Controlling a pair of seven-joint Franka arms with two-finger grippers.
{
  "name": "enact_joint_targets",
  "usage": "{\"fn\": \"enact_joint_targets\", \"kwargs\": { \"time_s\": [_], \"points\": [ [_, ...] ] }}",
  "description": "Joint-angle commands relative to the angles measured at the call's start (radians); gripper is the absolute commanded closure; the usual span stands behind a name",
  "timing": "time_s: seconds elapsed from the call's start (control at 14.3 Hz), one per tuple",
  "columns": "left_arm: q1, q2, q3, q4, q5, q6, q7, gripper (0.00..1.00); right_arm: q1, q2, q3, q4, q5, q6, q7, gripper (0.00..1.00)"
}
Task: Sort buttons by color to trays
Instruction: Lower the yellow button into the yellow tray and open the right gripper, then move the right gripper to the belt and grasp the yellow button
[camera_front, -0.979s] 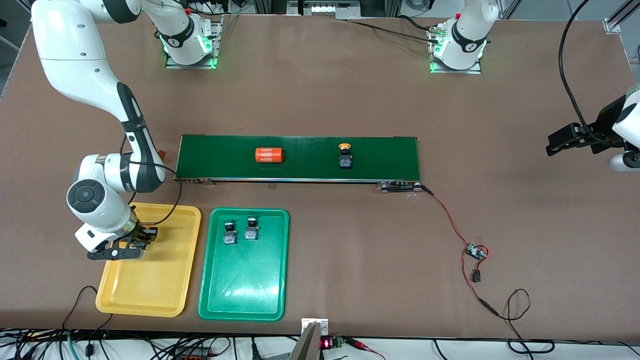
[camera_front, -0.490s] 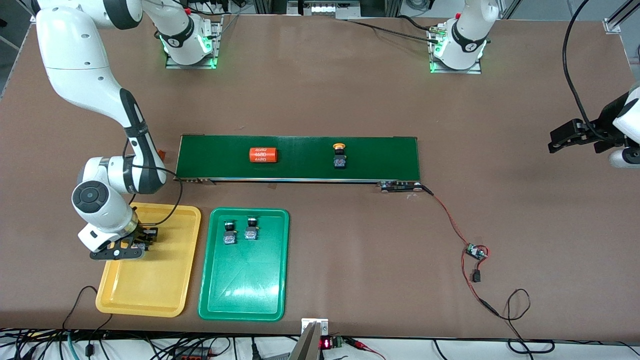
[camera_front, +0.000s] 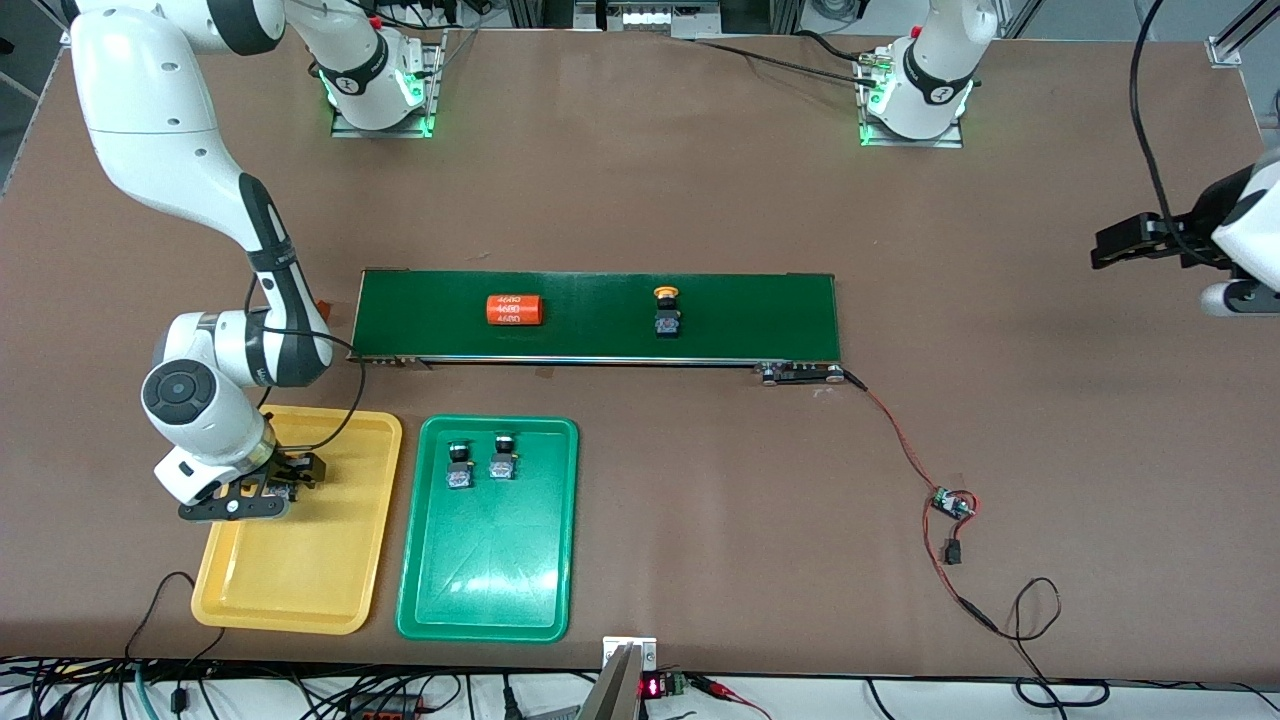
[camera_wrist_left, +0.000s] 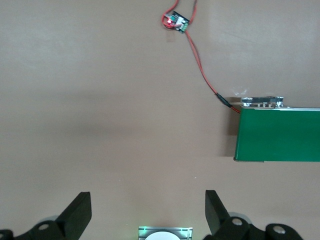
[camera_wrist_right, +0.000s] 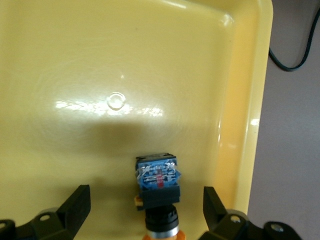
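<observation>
Front view: right gripper (camera_front: 268, 489) sat low over the yellow tray (camera_front: 300, 590), at the tray end nearest the conveyor belt (camera_front: 760, 310). Two dark-capped buttons (camera_front: 460, 465) lay in the green tray (camera_front: 490, 590) just beside the yellow tray. One yellow-capped button (camera_front: 666, 312) and an orange cylinder (camera_front: 513, 309) rode on the belt. Left gripper (camera_front: 1135, 243) waited well off the belt, toward the left arm's end of the table.

Left wrist view: fingers (camera_wrist_left: 77, 215) spread wide, nothing between them, bare table below.

Right wrist view: fingers (camera_wrist_right: 75, 205) wide apart, clear of the yellow-capped button in the tray (camera_wrist_right: 157, 185), which rested on the tray floor (camera_wrist_right: 100, 60). Looked like the release step of the third button. Next should be lifting clear and picking the belt button into the yellow tray.
</observation>
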Motion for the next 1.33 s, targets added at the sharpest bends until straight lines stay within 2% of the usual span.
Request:
{"fn": "enact_joint_targets", "kwargs": {
  "time_s": [0.0,0.07,0.28,0.35,0.56,0.84,0.98,1.12,1.26],
  "points": [
    [0.002,-0.027,-0.008,0.099,0.0,-0.031,0.021,0.0,0.047,-0.092,0.003,-0.028,0.079,-0.132,-0.001,0.0],
    [0.001,-0.015,-0.009,0.101,0.001,-0.027,0.023,0.0,0.061,-0.121,0.005,-0.025,0.132,-0.188,-0.001,0.0],
    [0.011,0.083,0.004,0.138,-0.006,-0.002,0.023,0.0,0.086,-0.2,0.03,-0.024,0.168,-0.326,0.039,0.0],
    [0.015,0.083,0.005,0.151,-0.003,0.016,0.023,0.0,0.087,-0.224,0.047,-0.024,0.179,-0.364,0.081,0.0],
    [0.014,0.085,0.004,0.158,-0.011,0.073,0.023,0.0,0.107,-0.286,0.083,-0.019,0.287,-0.438,0.126,0.0],
    [0.015,0.09,0.001,0.158,-0.017,0.119,0.021,0.0,0.113,-0.359,0.133,-0.016,0.295,-0.545,0.207,0.0],
    [0.02,0.077,0.001,0.161,-0.017,0.11,0.024,0.0,0.113,-0.385,0.182,-0.018,0.295,-0.582,0.293,0.0],
    [0.02,0.018,-0.007,0.146,-0.016,0.098,0.026,0.0,0.115,-0.409,0.225,-0.024,0.295,-0.607,0.355,0.0],
    [0.011,0.022,-0.009,0.136,-0.016,0.073,0.021,0.0,0.112,-0.424,0.28,-0.025,0.295,-0.66,0.411,0.0]
  ]
}}
